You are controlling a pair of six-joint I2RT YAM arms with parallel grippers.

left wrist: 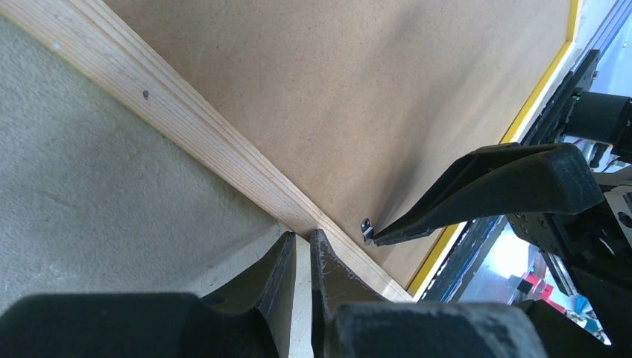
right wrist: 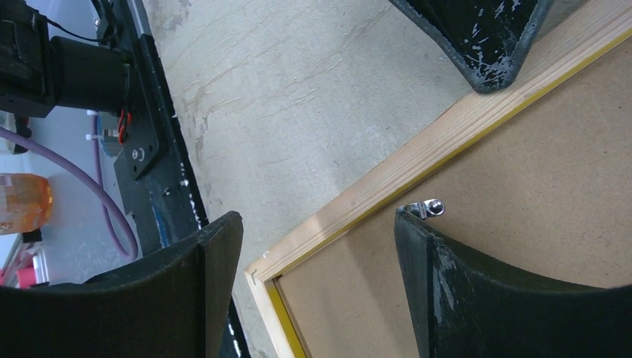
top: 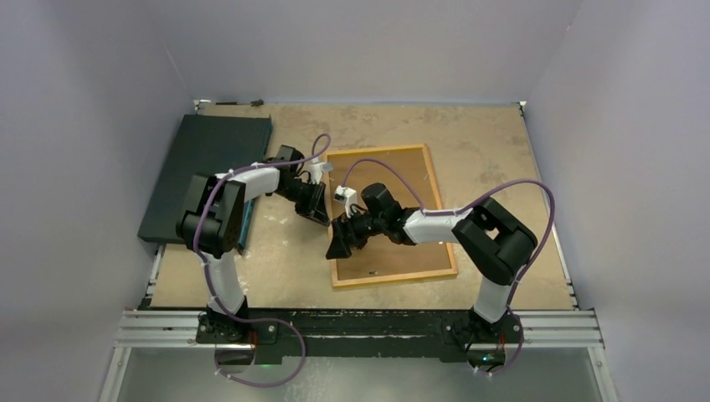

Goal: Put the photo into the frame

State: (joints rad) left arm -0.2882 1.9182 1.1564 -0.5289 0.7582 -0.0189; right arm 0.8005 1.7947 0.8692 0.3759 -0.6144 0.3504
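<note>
- I see the frame (left wrist: pixel 179 119) lying face down on the table (top: pixel 486 151), centre-right, wood back up, with a thin yellow edge showing along the rail's inner side.
- The brown backing board (top: pixel 393 255) sits inside the frame and fills it.
- The left gripper (left wrist: pixel 303 237) has its fingers almost together, only a sliver between them. The tips are down on the frame's left wooden rail. I'd call it closed, and it's holding nothing that I can see.
- The right gripper (right wrist: pixel 317 224) has its jaws wide apart and straddles the same rail, nearer the frame's near-left corner.
- One right finger (right wrist: pixel 462 298) is over the board, its tip touching a small metal clip (right wrist: pixel 426 208) just inside the rail. The other finger is outside the frame, above bare table.
- The right gripper is empty.
- In the left wrist view, the right finger's point is right on that clip.
- The two grippers are close together along the left rail, left arm farther from the bases, right arm nearer.
- The dark slab (top: pixel 209 167) lies flat at far left, well apart from the frame.
</note>
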